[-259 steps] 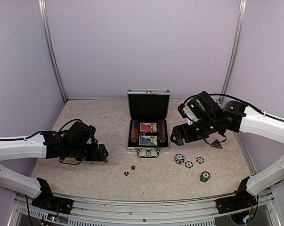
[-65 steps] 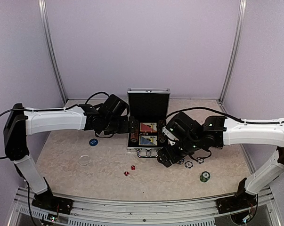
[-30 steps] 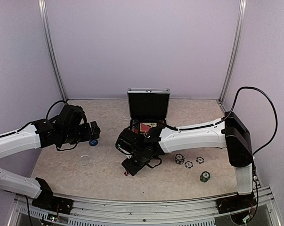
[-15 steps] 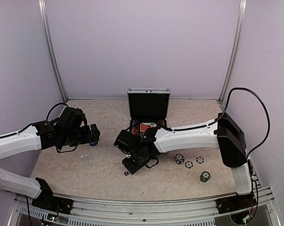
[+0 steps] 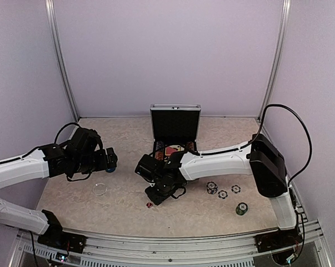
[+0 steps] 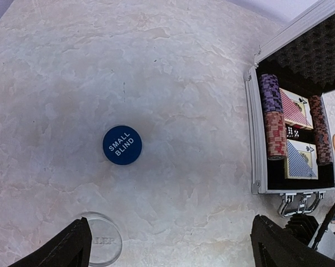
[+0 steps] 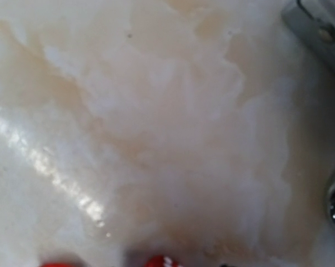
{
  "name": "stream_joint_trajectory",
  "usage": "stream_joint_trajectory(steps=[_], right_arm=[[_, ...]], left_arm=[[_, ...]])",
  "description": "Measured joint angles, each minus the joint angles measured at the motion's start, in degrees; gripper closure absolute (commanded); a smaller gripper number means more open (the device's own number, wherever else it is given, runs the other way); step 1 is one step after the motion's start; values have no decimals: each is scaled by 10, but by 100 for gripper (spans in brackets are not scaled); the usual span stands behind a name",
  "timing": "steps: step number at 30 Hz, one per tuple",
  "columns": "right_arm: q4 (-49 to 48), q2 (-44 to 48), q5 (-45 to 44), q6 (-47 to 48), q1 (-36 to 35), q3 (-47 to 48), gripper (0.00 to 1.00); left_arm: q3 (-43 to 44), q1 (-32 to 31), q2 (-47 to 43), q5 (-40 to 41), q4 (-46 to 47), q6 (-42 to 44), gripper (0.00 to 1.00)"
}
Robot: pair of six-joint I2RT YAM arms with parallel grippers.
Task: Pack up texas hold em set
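Note:
The silver case (image 5: 175,146) stands open at the table's middle, with chip rows and card decks inside (image 6: 292,146). My left gripper (image 6: 175,251) hovers open over bare table between the case and two discs: a blue "SMALL BLIND" disc (image 6: 122,145) and a clear disc (image 6: 103,240). My right gripper (image 5: 155,197) is down at the table just in front of the case. One red die (image 5: 149,204) lies by its tip. The blurred right wrist view shows a red die (image 7: 160,261) at its bottom edge, and the fingers do not show there.
Loose striped chips (image 5: 211,188) (image 5: 223,194) (image 5: 235,188) and a green chip stack (image 5: 241,208) lie right of the right gripper. The case's handle (image 6: 296,203) juts toward the near edge. Metal posts and white walls bound the table at the back and sides.
The right gripper has stayed low by the dice in front of the case while its elbow swung a little. The left arm has barely shifted.

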State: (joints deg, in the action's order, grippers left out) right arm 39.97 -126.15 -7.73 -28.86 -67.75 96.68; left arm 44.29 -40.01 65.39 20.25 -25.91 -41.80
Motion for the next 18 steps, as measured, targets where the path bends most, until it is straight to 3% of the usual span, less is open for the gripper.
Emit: stream_joint_trajectory(steps=[12,18], right_arm=[[-4,-6,0,3,0,0,81],[-5,-6,0,7,0,0,82]], left_arm=[[-5,1,0,0,7,0,1],[-10,1,0,0,9,0,1]])
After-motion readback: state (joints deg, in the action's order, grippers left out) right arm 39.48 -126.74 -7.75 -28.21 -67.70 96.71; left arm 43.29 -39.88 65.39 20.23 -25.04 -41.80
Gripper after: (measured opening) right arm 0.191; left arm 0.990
